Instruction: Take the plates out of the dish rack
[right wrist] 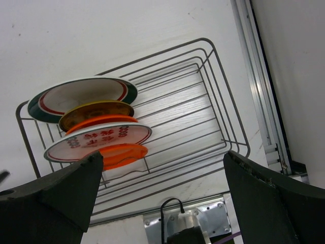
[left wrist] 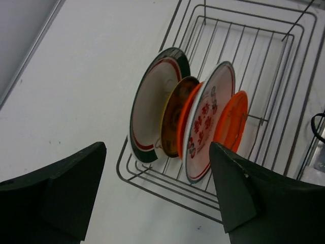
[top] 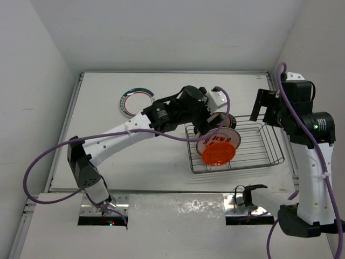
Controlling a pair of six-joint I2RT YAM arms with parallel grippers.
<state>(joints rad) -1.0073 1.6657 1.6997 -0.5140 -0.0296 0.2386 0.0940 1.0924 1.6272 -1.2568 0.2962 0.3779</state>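
Observation:
The silver wire dish rack (top: 257, 148) stands at the right of the table. Several plates stand in its left end: a white one with a dark green and red rim (left wrist: 152, 109), a yellow-faced one (left wrist: 177, 117), an orange one (left wrist: 188, 122), a white one with red pattern (left wrist: 208, 122) and an orange one (left wrist: 234, 119). A teal-and-red rimmed plate (top: 136, 101) lies flat on the table at the back left. My left gripper (top: 215, 123) hovers open and empty above the rack's left end (left wrist: 157, 198). My right gripper (top: 262, 108) is open and empty above the rack's far right side (right wrist: 162, 198).
The right part of the rack (right wrist: 223, 127) holds no plates. An aluminium rail (right wrist: 259, 91) runs along the table's right edge. A black cable and metal bracket (top: 245, 195) sit at the near edge. White walls close in left, right and back.

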